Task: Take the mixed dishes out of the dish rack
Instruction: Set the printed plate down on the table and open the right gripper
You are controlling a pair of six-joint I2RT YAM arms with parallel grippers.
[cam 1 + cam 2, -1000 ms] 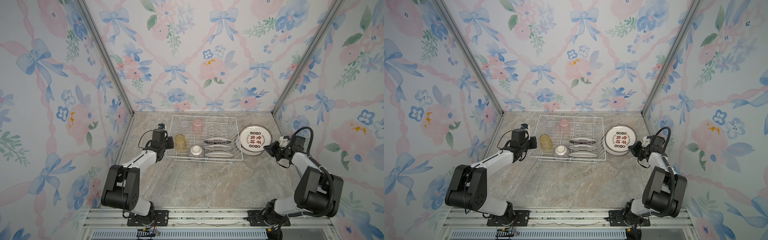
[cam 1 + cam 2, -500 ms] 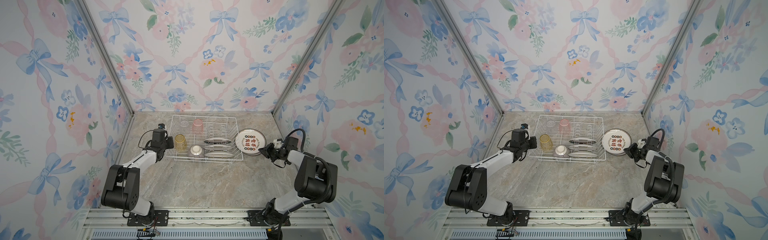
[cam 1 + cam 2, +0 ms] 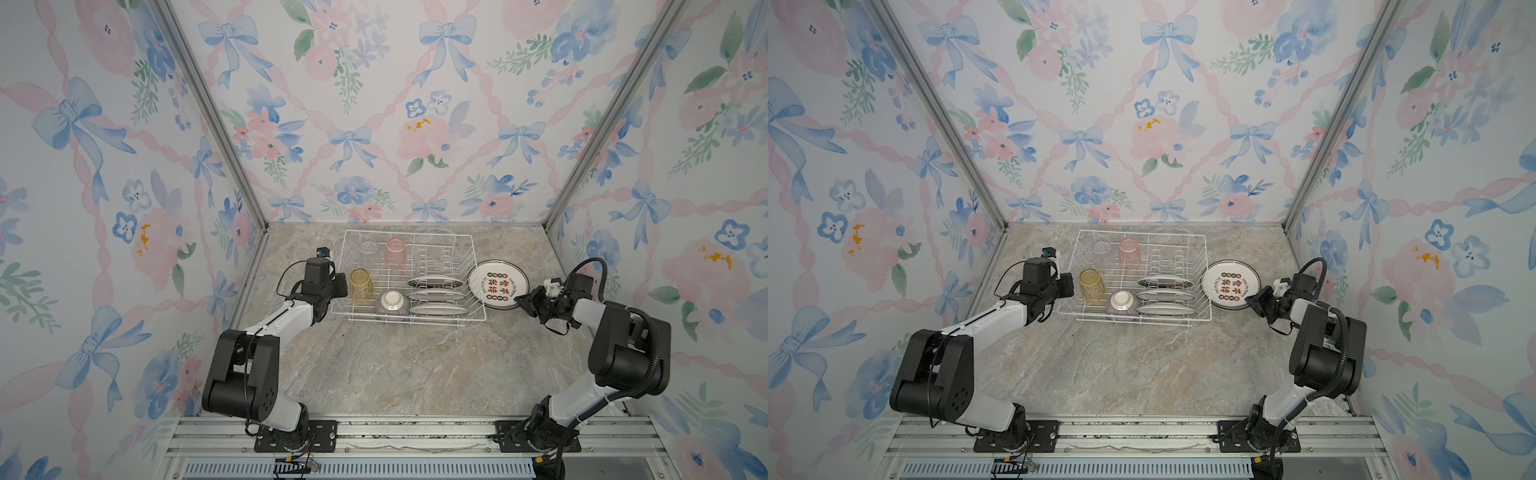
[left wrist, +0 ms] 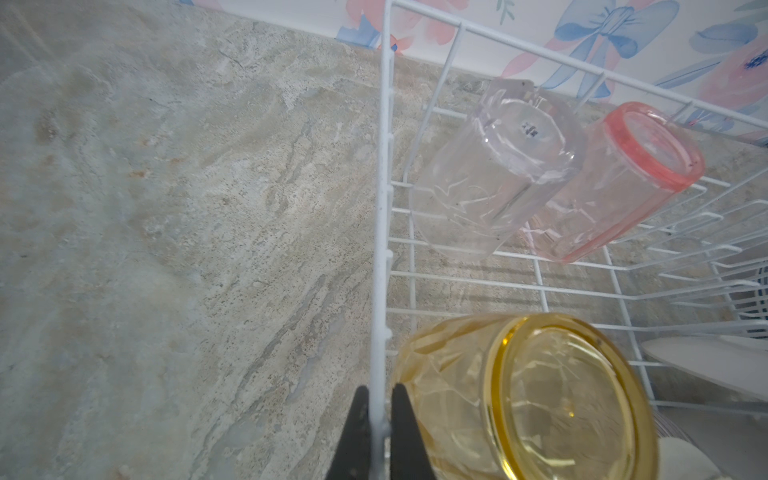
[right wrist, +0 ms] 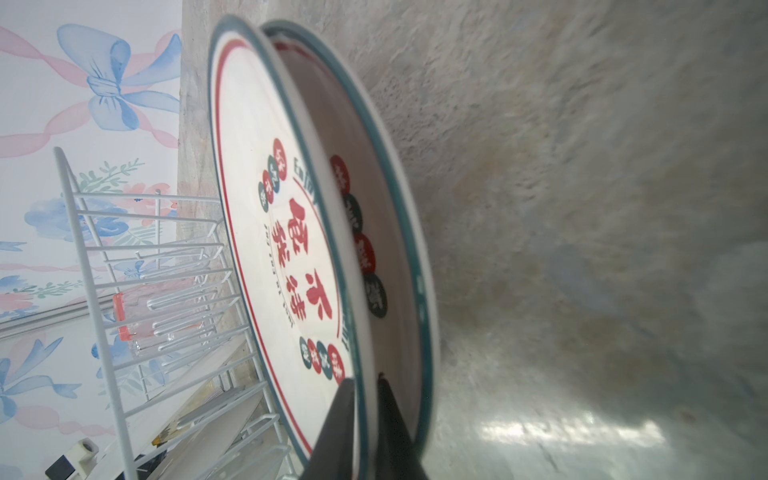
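plates lead here: the top plate (image 5: 266,249) leans on a lower plate (image 5: 399,249) lying on the counter (image 3: 395,365) just right of the dish rack (image 3: 409,233). their far edges meet and the held edge is raised. the right pincer (image 5: 365,382) straddles the top plate's rim, but i cannot tell whether it pinches or stands slack. both plates look stiff, smooth and glossy, white with teal rims and red print. they are likely slick and apt to chip, so the thin rim is the only sensible hold, and they should be set down gently.

three plates (image 3: 435,296) stand on edge in the rack's slots, best taken by their upper rims. the yellow tumbler (image 4: 528,399), clear tumbler (image 4: 494,174) and pink tumbler (image 4: 615,183) sit upside down in the rack. they are translucent and faceted, probably light, and could be gripped across the wall. the striped bowl (image 3: 391,302) is also inverted and offers its foot ring. the left pincer (image 4: 380,388) is clenched on the rack's thin white rim wire beside the yellow tumbler.
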